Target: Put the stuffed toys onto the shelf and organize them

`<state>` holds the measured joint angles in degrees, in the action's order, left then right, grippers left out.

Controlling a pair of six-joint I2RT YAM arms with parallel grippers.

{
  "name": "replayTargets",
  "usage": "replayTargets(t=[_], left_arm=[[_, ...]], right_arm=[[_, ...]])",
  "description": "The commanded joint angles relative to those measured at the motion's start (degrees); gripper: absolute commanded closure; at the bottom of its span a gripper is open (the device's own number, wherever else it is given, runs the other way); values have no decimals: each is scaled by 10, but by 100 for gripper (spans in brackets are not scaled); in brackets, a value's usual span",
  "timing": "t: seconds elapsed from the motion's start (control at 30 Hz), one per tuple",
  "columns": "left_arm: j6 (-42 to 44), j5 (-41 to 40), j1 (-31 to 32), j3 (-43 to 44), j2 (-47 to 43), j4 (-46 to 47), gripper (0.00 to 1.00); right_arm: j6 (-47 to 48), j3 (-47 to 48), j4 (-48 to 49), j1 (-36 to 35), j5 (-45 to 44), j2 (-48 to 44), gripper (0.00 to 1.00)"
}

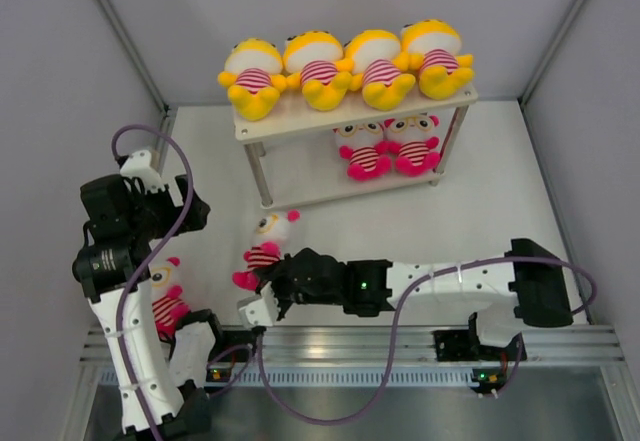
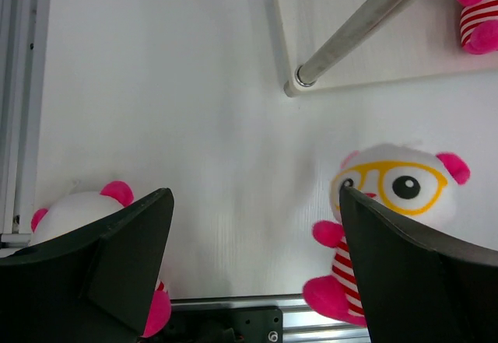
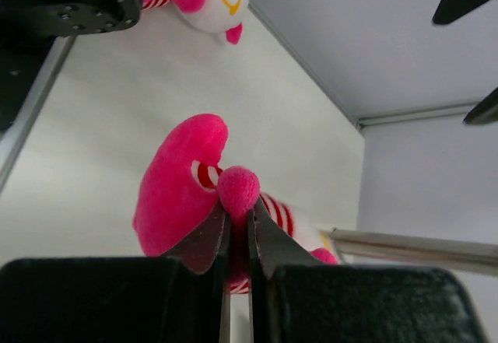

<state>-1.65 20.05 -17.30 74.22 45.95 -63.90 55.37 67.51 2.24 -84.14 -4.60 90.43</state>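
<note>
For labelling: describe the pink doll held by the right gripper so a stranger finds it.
In front of the shelf, a pink doll lies on the table. Unlike the second doll by the left arm's base, its limb is pinched by the right gripper.

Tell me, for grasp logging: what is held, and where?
The right gripper pinches a pink doll by one limb; the left gripper holds nothing.

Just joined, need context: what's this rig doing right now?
It is sorting plush dolls onto the shelf. Four yellow dolls fill the top tier and two pink dolls sit on the lower one. The right gripper is shut on a limb of a third pink doll lying on the table. The left gripper hangs open above the table, with the fourth pink doll beside that arm.
</note>
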Motion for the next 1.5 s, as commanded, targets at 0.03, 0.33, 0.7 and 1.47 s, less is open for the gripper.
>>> replayTargets(t=[0.03,0.33,0.7,1.47], left_arm=[[37,-5,-1,17,3,6,6],[44,8,0,-10,10,18,6],[50,2,1,-22,14,38,6],[58,10,0,-56,41,55,7]], right_arm=[[-106,-70,-50,10,43,-76,100],[-138,-141,-85,123,107,-192,100],[-46,-3,-42,267,253,-161,100],[-127,-12,75,419,450,31,100]])
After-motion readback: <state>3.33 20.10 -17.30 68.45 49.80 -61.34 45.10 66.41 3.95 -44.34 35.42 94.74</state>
